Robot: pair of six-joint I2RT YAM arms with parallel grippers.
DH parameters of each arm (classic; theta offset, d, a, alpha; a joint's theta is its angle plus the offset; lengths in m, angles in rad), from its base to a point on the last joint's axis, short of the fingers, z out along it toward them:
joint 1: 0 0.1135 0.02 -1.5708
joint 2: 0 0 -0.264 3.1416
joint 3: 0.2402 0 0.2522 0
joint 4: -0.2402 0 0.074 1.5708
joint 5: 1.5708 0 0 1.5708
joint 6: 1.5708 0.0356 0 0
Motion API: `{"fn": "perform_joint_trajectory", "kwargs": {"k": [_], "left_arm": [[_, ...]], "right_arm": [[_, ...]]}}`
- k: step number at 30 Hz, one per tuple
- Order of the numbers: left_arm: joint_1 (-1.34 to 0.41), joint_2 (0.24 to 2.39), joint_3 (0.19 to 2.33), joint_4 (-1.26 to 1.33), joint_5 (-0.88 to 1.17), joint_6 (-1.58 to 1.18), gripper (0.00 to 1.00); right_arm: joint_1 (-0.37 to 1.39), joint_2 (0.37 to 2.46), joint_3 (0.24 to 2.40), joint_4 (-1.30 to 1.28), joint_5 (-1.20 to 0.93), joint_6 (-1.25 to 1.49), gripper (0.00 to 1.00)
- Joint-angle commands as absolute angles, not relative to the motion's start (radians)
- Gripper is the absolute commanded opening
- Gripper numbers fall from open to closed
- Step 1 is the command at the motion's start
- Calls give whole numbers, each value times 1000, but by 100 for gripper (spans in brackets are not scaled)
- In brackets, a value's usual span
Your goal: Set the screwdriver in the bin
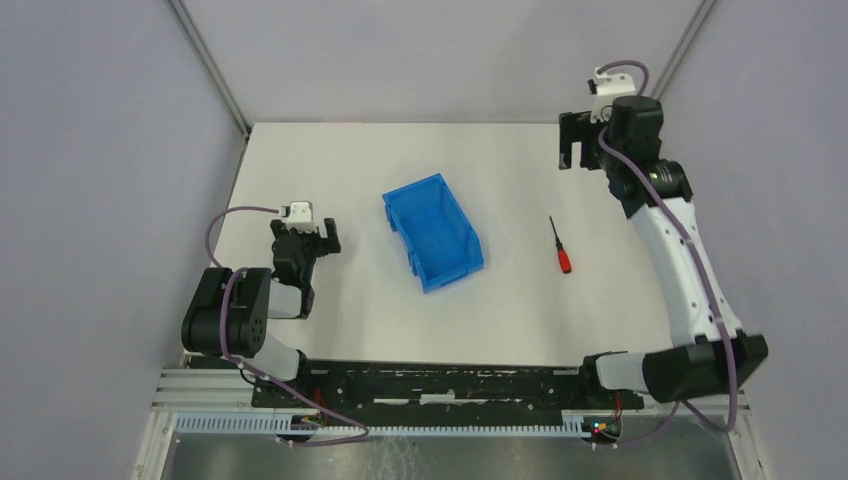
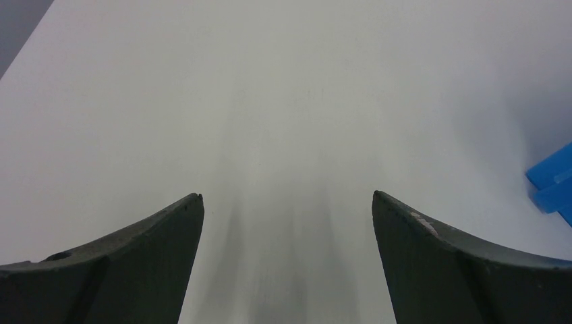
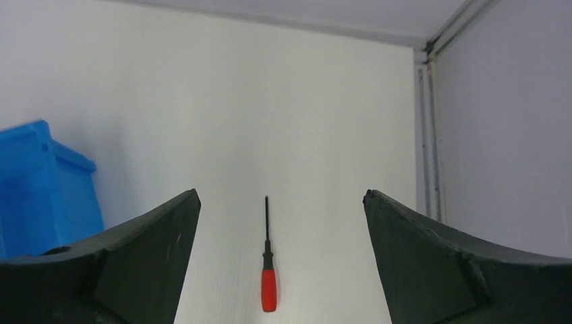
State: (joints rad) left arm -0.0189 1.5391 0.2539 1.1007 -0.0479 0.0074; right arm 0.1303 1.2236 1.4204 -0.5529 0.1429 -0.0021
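Note:
The screwdriver, with a red handle and a thin black shaft, lies flat on the white table to the right of the blue bin. In the right wrist view the screwdriver shows low between the fingers, handle nearest, and the bin is at the left edge. My right gripper is raised, open and empty. My left gripper is open and empty over bare table, left of the bin. A corner of the bin shows at the right edge of the left wrist view.
Grey walls with metal corner posts close in the table at the back and both sides. The right wall stands close beside the screwdriver's area. The arms' base rail runs along the near edge.

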Motion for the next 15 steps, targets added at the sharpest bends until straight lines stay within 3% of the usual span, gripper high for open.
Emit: {"fn": "perform_joint_trajectory", "kwargs": {"k": [1, 6, 15], "left_arm": [[-20, 1528, 258, 1140, -52, -25, 100], [-20, 1527, 258, 1140, -51, -24, 100], [-20, 1528, 258, 1140, -51, -24, 100]], "right_arm": [[129, 1452, 1483, -919, 82, -75, 98], [110, 1557, 1318, -808, 101, -54, 98], [76, 1696, 1100, -591, 52, -40, 76]]}}
